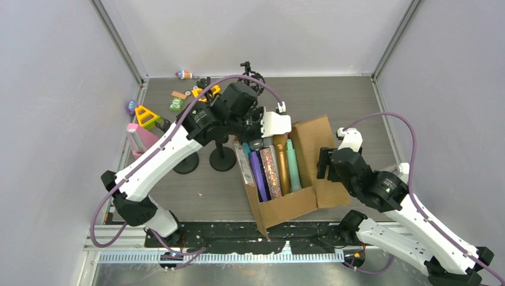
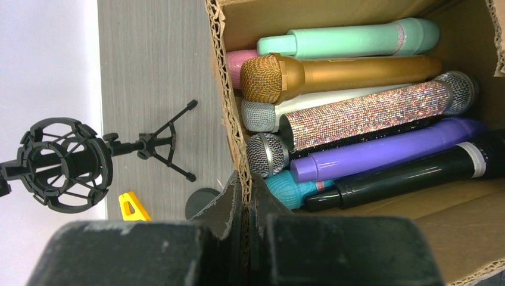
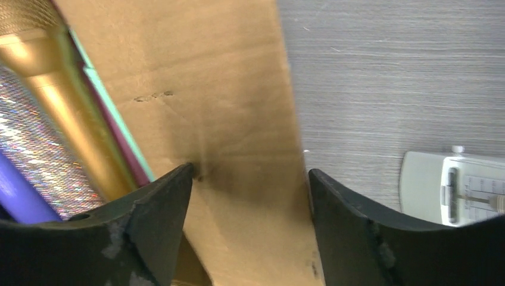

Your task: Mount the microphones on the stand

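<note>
1. Up close, the left claw (image 2: 247, 221) is clamped shut on the torn top edge of one wall of a cardboard box (image 1: 287, 205). Its two dark pads meet on the corrugated card.
2. The right claw (image 3: 250, 179) stands wide open over the box's folded-out right flap (image 1: 317, 143). One finger (image 3: 156, 205) is at the flap's inner crease and the other is past its outer edge, above the grey table (image 1: 351, 98).
3. The left arm (image 1: 161, 154) stretches across two black round-footed stands (image 1: 223, 159), which sit just left of the box.
4. A small black tripod stand (image 2: 65, 164) with a ring cradle stands beyond the box, by the back wall.
5. A yellow triangle (image 1: 146, 116) and other small coloured toys lie scattered in the far left corner, well apart from the box.
6. A white gadget (image 3: 458, 187) lies on the table just right of the flap. Its markings are too small to read.
7. The microphones all lie side by side inside the box, touching one another.
8. From the wrist view they run mint green (image 2: 351, 39), gold (image 2: 339, 74), white (image 2: 333, 98), silver glitter (image 2: 369, 113), purple (image 2: 381, 152) and black (image 2: 405, 179).
9. A pink end (image 2: 238, 58) peeps out beside the gold head, and a cyan head (image 2: 292, 190) shows under the purple one.
10. The box itself is brown card with a white printed label on its left side.
</note>
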`<action>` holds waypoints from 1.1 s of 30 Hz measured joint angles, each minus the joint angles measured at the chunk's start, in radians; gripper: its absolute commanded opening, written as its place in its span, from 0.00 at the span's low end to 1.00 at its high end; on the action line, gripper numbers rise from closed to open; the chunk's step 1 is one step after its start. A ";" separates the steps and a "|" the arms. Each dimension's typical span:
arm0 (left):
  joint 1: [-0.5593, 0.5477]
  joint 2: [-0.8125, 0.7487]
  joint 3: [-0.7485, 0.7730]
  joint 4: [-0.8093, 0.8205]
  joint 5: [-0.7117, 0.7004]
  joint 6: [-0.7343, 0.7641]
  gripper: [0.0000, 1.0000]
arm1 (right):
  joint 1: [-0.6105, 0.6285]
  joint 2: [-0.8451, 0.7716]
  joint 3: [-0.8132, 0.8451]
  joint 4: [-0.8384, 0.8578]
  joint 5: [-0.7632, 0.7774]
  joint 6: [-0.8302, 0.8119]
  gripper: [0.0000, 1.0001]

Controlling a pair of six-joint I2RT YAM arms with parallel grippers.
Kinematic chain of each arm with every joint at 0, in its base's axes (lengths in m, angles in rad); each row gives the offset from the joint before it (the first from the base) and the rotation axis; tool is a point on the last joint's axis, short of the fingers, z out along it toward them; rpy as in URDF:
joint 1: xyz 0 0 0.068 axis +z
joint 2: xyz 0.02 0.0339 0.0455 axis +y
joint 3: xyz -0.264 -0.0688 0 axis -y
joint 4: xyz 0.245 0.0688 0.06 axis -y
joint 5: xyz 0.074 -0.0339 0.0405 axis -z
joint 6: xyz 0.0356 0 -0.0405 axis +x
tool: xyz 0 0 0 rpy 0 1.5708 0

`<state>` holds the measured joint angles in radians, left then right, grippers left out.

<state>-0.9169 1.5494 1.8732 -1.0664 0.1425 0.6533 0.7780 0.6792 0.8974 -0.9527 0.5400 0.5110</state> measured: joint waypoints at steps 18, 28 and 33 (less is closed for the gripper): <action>-0.045 -0.090 -0.002 -0.027 0.066 -0.024 0.00 | 0.001 0.065 -0.017 0.006 -0.005 -0.004 0.87; -0.052 -0.170 -0.039 -0.095 0.079 -0.044 0.00 | 0.067 0.097 -0.085 0.107 -0.175 0.016 0.95; -0.053 -0.174 -0.045 -0.106 0.082 -0.045 0.00 | 0.072 0.114 -0.095 0.138 -0.210 0.018 0.95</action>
<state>-0.9695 1.3754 1.8282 -1.1725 0.2249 0.6086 0.8497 0.7933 0.8028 -0.8146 0.3298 0.5293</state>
